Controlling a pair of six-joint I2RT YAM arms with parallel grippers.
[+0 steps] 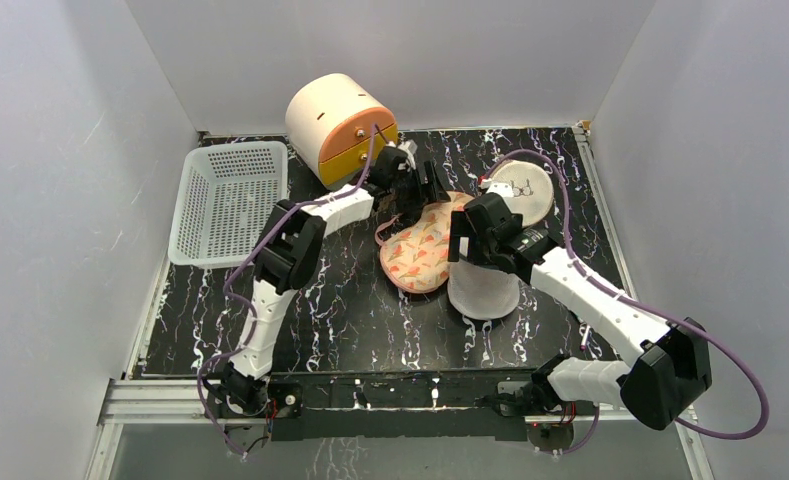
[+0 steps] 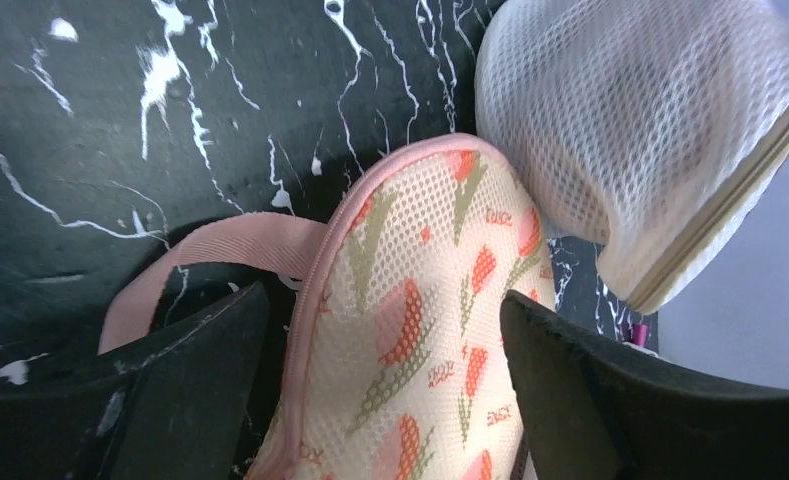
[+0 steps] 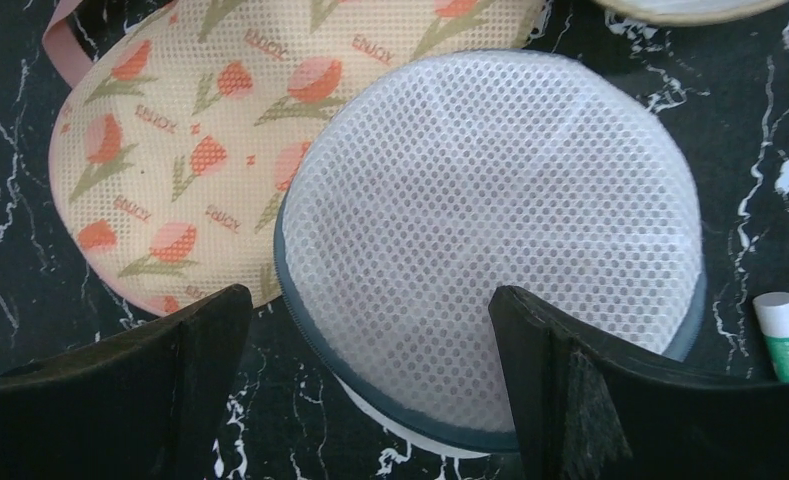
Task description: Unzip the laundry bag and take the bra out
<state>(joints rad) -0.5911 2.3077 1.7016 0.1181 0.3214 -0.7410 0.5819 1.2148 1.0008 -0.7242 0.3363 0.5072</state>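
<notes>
Right gripper (image 3: pixel 370 300) spread wide above the laundry bag (image 3: pixel 490 230), which lies flat mid-table touching the floral pouch (image 3: pixel 180 130); probably lining up to find the zip. Left gripper (image 2: pixel 382 305) also spread, astride that pouch's rim, gripping nothing.

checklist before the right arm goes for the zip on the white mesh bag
1. Right fingers open: ok.
2. Right fingers over the laundry bag: ok.
3. Bag upright: not ok, it lies flat.
4. Zip pull found: cannot tell, none visible.
5. Left fingers steadying the laundry bag: not ok, they straddle the floral pouch.
6. Small tube clear of right fingers: ok.
</notes>
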